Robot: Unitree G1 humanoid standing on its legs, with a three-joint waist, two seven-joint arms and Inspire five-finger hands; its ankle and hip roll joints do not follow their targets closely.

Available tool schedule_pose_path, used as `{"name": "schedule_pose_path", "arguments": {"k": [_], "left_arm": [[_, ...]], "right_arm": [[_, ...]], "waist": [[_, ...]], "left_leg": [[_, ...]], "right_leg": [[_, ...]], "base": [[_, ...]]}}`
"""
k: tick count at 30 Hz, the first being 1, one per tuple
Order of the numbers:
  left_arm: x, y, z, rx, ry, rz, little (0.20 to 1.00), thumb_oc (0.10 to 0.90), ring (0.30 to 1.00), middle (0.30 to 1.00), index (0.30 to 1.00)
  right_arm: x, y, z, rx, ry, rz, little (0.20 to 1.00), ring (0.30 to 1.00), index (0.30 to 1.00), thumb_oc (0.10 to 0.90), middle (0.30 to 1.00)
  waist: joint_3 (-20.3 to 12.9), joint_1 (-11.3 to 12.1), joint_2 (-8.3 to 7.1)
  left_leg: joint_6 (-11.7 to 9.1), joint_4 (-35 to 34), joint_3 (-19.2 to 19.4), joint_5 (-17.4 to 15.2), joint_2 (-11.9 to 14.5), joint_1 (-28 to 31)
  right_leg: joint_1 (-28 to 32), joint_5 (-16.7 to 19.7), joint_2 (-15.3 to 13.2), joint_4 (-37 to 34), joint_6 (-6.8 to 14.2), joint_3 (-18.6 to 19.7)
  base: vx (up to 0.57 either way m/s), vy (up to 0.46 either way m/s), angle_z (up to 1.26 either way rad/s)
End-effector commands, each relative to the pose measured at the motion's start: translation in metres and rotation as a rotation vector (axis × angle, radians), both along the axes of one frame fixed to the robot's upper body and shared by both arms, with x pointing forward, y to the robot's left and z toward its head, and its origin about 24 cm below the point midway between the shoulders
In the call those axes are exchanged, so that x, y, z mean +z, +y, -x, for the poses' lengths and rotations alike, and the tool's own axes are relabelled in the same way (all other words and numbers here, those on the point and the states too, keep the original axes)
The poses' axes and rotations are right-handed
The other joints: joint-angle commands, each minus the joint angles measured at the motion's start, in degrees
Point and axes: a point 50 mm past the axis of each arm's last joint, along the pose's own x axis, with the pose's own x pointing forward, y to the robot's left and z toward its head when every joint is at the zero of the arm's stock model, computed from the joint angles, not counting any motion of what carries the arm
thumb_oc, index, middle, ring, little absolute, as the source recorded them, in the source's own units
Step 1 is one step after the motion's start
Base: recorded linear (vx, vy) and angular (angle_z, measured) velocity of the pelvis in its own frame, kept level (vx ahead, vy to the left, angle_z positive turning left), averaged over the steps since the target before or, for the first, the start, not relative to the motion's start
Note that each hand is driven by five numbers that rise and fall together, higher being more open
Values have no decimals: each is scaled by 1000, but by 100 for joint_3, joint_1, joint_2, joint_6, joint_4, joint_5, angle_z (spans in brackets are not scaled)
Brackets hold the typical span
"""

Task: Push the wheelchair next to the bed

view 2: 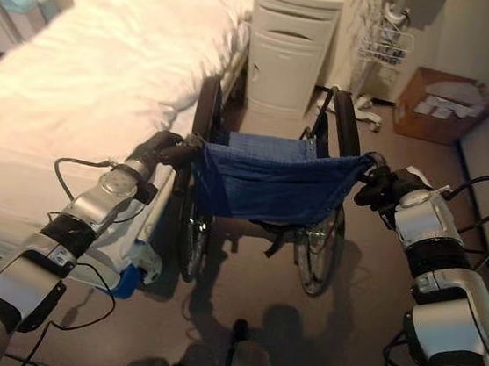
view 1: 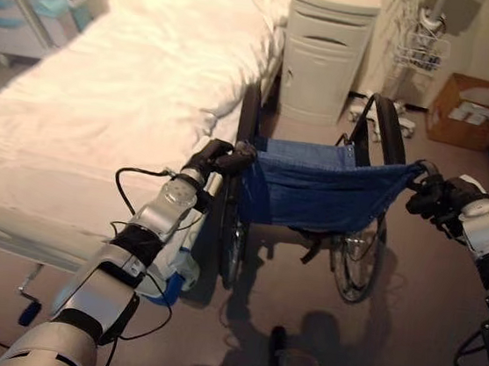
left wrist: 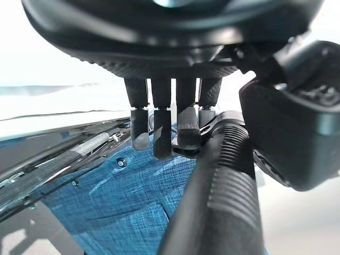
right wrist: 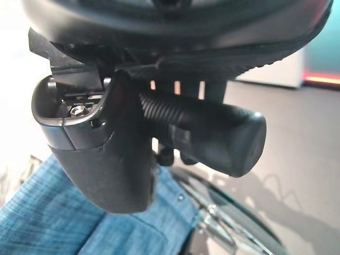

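A wheelchair with a blue cloth back and black wheels stands right beside the white bed, facing a cabinet. My left hand is curled round the left push handle; its fingers wrap over the ribbed grip. Round the right push handle my right hand is curled, with the thumb in front of the grip. The wheelchair's left wheel sits close against the bed's side.
A cream bedside cabinet stands just ahead of the wheelchair, at the bed's head. A cardboard box and a wire rack are at the far right by the wall. Open grey floor lies behind and right of the chair.
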Motion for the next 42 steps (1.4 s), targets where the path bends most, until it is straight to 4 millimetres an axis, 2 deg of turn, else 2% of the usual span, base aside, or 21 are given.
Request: {"name": "schedule_pose_path", "arguments": {"k": [1, 2, 3, 5, 6, 7, 8, 9, 10, 11, 12, 13, 14, 16, 17, 18, 20, 23, 26, 31, 42], "left_arm": [[-27, 6, 13, -16, 73, -163, 300, 400, 300, 300, 300], [-26, 4, 11, -18, 74, -167, 300, 400, 300, 300, 300], [-25, 3, 11, -17, 71, -179, 300, 400, 300, 300, 300], [-27, 7, 12, -6, 73, -176, 300, 400, 300, 300, 300], [-28, 11, 14, -3, 76, -174, 300, 400, 300, 300, 300], [-29, 11, 14, -3, 77, -173, 300, 400, 300, 300, 300], [-32, 12, 17, -13, 86, -172, 300, 400, 300, 300, 300], [-33, 11, 18, -16, 88, -170, 300, 400, 300, 300, 300], [-34, 11, 18, -18, 88, -170, 300, 400, 300, 300, 300], [-37, 12, 21, -15, 94, -166, 300, 400, 300, 300, 300], [-36, 16, 22, -4, 91, -166, 300, 400, 300, 300, 300], [-33, 22, 21, 4, 85, -169, 300, 400, 300, 300, 300], [-33, 22, 21, 4, 86, -168, 300, 400, 300, 300, 300], [-33, 28, 19, -14, 106, -172, 300, 400, 300, 300, 300], [-33, 28, 19, -14, 106, -172, 300, 400, 300, 300, 300], [-36, 34, 19, -20, 131, -176, 300, 400, 300, 300, 300], [-35, 39, 19, -15, 135, -189, 300, 400, 300, 300, 300], [-10, 44, 10, 25, 72, -197, 300, 400, 300, 300, 300], [8, 42, 4, 49, 10, -210, 300, 400, 300, 300, 300], [10, 42, 5, 62, -43, -236, 300, 400, 300, 300, 300], [17, 45, 7, 90, -82, -225, 300, 400, 300, 300, 300]], "right_arm": [[-20, 82, -21, 395, 98, -80, 300, 300, 300, 400, 300], [-21, 82, -20, 393, 104, -77, 300, 300, 300, 400, 300], [-23, 82, -20, 398, 107, -71, 300, 300, 300, 400, 300], [-27, 86, -20, 411, 116, -68, 300, 300, 300, 400, 300], [-30, 92, -20, 414, 122, -64, 300, 300, 300, 400, 300], [-31, 93, -20, 412, 125, -63, 300, 300, 300, 400, 300], [-36, 95, -19, 407, 136, -57, 300, 300, 300, 400, 300], [-38, 95, -18, 403, 139, -55, 300, 300, 300, 400, 300], [-38, 96, -18, 402, 140, -55, 300, 300, 300, 400, 300], [-42, 96, -16, 406, 148, -50, 300, 300, 300, 400, 300], [-40, 97, -17, 416, 143, -44, 300, 300, 300, 400, 300], [-34, 95, -19, 419, 130, -49, 300, 300, 300, 400, 300], [-34, 95, -19, 418, 130, -50, 300, 300, 300, 400, 300], [-35, 85, -17, 394, 147, -58, 300, 300, 300, 400, 300], [-35, 85, -17, 394, 147, -58, 300, 300, 300, 400, 300], [-40, 79, -14, 376, 154, -65, 300, 300, 300, 400, 300], [-45, 80, -13, 382, 153, -75, 300, 300, 300, 400, 300], [-28, 91, -22, 403, 65, -74, 300, 300, 300, 400, 300], [-10, 101, -32, 416, 0, -84, 300, 300, 300, 400, 300], [1, 113, -39, 421, -55, -124, 300, 300, 300, 400, 300], [9, 135, -45, 458, -125, -145, 300, 300, 300, 400, 300]], "waist": [[29, 389, -356], [138, 459, -356], [266, 569, -386], [374, 692, -380], [476, 789, -238], [513, 815, -197], [585, 894, -36], [581, 933, 59], [604, 946, 65], [577, 1098, 211], [541, 1222, 241], [458, 1288, 249], [453, 1287, 244], [267, 1239, 256], [267, 1239, 256], [128, 1247, 260], [43, 1295, 226], [105, 1425, 143], [192, 1588, 38], [164, 1741, -108], [78, 1902, -238]], "left_leg": [[13, 1113, 123, 1940, 753, 135], [-25, 1513, 52, 2130, 977, -439], [76, 1694, -106, 2113, 977, -1003], [210, 1193, -181, 2074, 874, -1147], [169, 243, -167, 2307, 873, -1161], [147, -15, -156, 2357, 868, -1128], [70, -838, -161, 2545, 789, -1094], [26, -1236, -176, 2618, 716, -1121], [19, -1347, -167, 2634, 683, -1081], [-35, -2372, -209, 2671, 475, -1161], [-30, -2916, -264, 2564, 307, -1178], [46, -2991, -141, 2256, 212, -1118], [64, -2957, -90, 2208, 211, -1106], [161, -2689, 218, 1877, 212, -1035], [161, -2689, 218, 1877, 212, -1035], [215, -2646, 232, 1724, 179, -913], [281, -2802, 187, 1661, 48, -766], [343, -2868, 245, 1611, -40, -803], [375, -2864, 294, 1536, -75, -880], [399, -2936, 355, 1435, -112, -848], [505, -2940, 550, 1290, -208, -811]], "right_leg": [[427, 607, -23, -295, -228, 166], [673, 504, 86, -284, -326, 189], [923, 424, 133, -287, -371, 279], [1149, 321, 206, -286, -369, 435], [1386, 141, 400, -276, -366, 619], [1461, 100, 444, -284, -358, 673], [1671, -9, 581, -329, -316, 869], [1743, -52, 653, -345, -288, 948], [1794, -76, 651, -348, -278, 970], [2093, -193, 692, -462, -167, 1177], [2262, -261, 638, -533, -75, 1293], [2381, -375, 473, -537, 60, 1312], [2389, -394, 447, -529, 75, 1313], [2419, -468, 232, -444, 243, 1148], [2419, -468, 232, -444, 243, 1148], [2368, -416, 46, -401, 345, 990], [2275, -287, -98, -406, 463, 864], [1996, -23, -335, -434, 639, 526], [1784, 231, -535, -519, 676, 172], [1581, 668, -792, -709, 749, -54], [1502, 944, -915, -821, 807, -263]], "base": [[260, -193, -29], [268, -73, -55], [336, -22, -60], [430, 129, -45], [427, 206, -62], [551, 330, -67], [409, 269, -41], [389, 254, -28], [413, 289, -21], [444, 343, -21], [507, 494, -37], [237, 312, -52], [196, 310, -90], [195, 255, -83], [328, 355, -25], [309, 330, 5], [237, 316, 2], [-46, 167, -42], [-36, 105, -44], [68, 88, -40], [60, 62, -2]]}}
